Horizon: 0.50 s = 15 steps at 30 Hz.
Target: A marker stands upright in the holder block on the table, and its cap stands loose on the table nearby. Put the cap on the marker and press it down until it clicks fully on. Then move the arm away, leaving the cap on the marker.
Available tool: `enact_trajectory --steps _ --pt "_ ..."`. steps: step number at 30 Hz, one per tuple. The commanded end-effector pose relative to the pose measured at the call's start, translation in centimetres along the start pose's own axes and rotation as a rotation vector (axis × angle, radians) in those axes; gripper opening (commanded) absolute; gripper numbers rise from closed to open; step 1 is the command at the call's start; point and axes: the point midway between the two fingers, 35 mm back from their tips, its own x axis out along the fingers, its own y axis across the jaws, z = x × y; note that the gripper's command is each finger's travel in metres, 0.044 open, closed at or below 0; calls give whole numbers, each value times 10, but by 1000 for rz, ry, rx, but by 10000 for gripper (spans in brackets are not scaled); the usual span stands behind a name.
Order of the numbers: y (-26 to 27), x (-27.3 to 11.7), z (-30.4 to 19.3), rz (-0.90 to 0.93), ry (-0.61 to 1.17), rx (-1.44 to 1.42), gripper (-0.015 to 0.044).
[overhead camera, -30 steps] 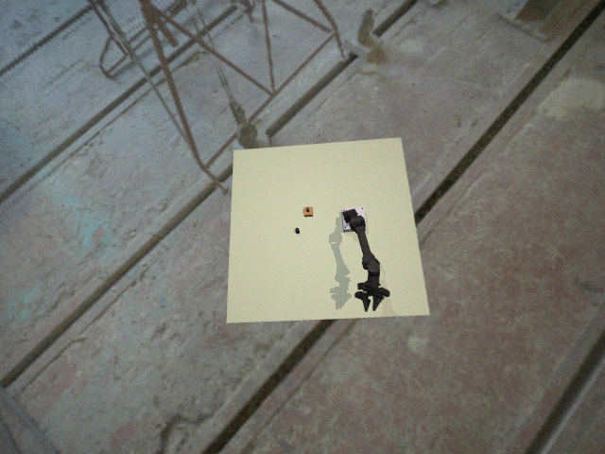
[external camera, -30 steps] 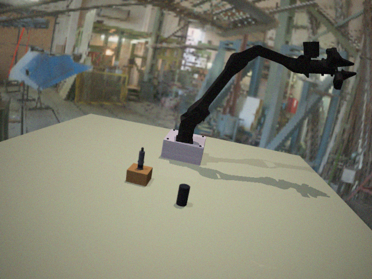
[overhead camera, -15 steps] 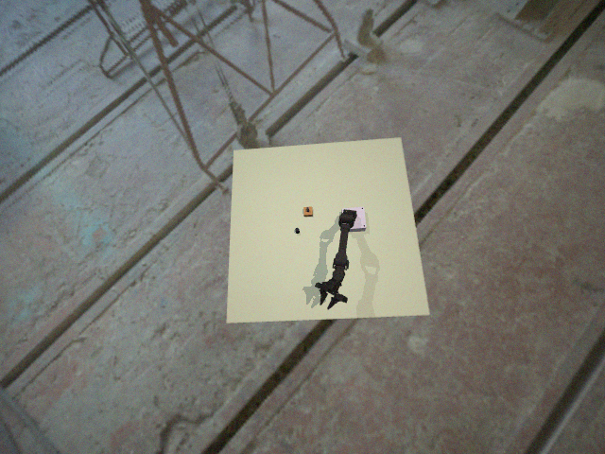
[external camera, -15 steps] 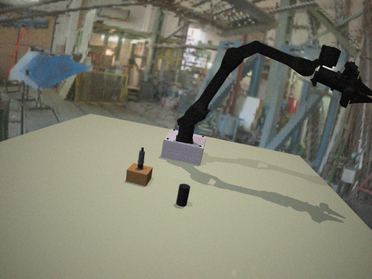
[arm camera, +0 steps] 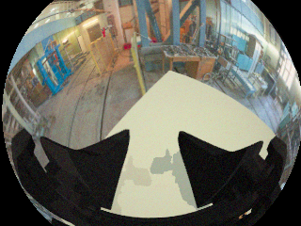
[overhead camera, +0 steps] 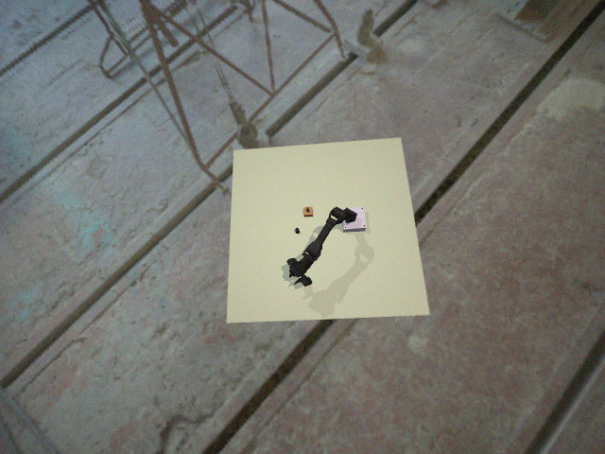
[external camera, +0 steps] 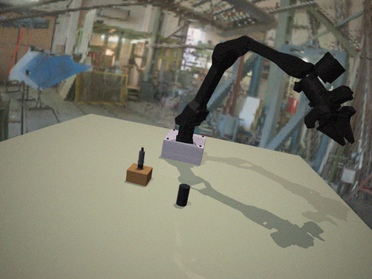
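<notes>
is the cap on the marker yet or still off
Off. The cap stands upright on the table, apart from the marker in its holder block.

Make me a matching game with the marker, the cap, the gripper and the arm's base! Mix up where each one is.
Things:
1. marker
2. cap
3. gripper
4. arm's base

Places:
A. up in the air, holding nothing
B. standing loose on the table
C. upright in the orange block
D. pale box that the arm rises from

Pairs: 1-C, 2-B, 3-A, 4-D
</notes>
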Motion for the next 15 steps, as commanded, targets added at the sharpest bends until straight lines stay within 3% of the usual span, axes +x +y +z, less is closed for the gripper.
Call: enact_trajectory --steps 1,8,15 --pt "-67 2 -21 -95 128 -26 238" --pt "-176 -15 -72 -228 382 -14 238" --pt "-263 -63 -133 -292 650 67 238"
